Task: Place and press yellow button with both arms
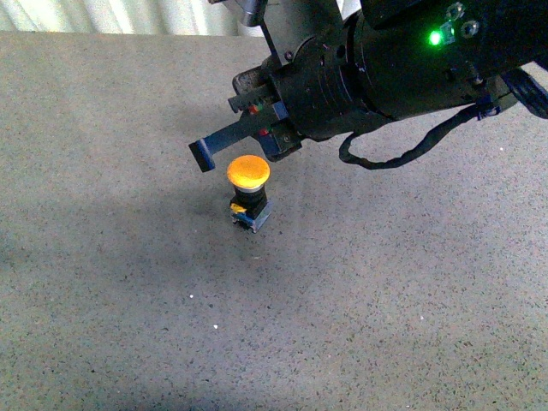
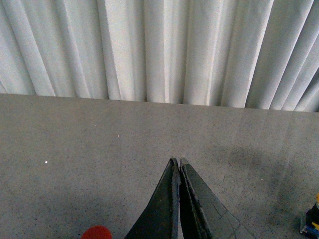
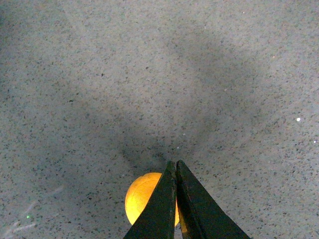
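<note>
Near the middle of the grey speckled table (image 1: pixel 103 257), the yellow button (image 1: pixel 248 172) stands upright on its small square base (image 1: pixel 252 214), free of any hold. Your right gripper (image 1: pixel 203 155) reaches in from the far right with its flat fingers pressed together and nothing between them. They hang just above the cap, and in the front view they run on past it to the left. From the right wrist, the joined tips (image 3: pixel 175 163) cover the edge of the yellow dome (image 3: pixel 142 199) rather than its centre.

Your left gripper (image 2: pixel 177 160) is likewise closed and empty. It faces the white curtain (image 2: pixel 149 50) and does not appear in the front view. A small blue and yellow piece (image 2: pixel 311 223) at the edge of its picture may be the button's base; you cannot tell from so little.

The chief risk is tipping. The wide cap sits on a narrow neck and a small foot, so a push landing off-centre, or along the slope of the fingers, would likely topple it or skid it toward you. With nothing bracing the base, the plunger may also fail to travel. You might bring the left gripper alongside first, then centre the right over the dome.
</note>
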